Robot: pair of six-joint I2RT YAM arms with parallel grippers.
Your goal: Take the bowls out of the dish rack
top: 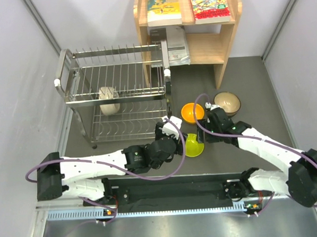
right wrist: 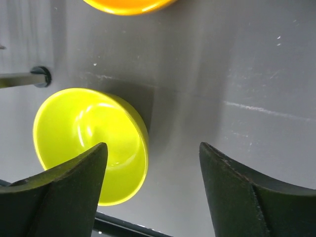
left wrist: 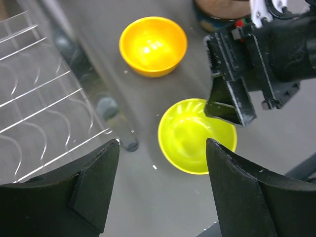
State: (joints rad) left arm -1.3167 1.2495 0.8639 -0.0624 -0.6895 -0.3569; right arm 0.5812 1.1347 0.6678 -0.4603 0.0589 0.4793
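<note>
So, dish rack (top: 131,97): shiny steel wire, 2 tiers, to L of L jaws; one foot near the L finger.
Cream bowl (top: 108,100): on edge in lower-tier slots, well apart from both grippers.
Left gripper (left wrist: 163,148): black fingers spread wide, nothing held.
Yellow-green bowl (left wrist: 197,136): glossy, round, on table just ahead of L jaws, untouched; under R jaws' L finger.
Orange bowl (left wrist: 153,47): glossy, further ahead, apart from yellow-green one.
Right gripper (right wrist: 153,148): jaws wide apart, empty; yellow-green bowl's rim btwn fingers.
Pinkish-brown bowl (top: 227,101): pale inside, beyond R jaws, near wooden shelf (top: 226,46) leg.
Table (right wrist: 247,74): grey, smooth, scuffed; open room R of R jaws.
</note>
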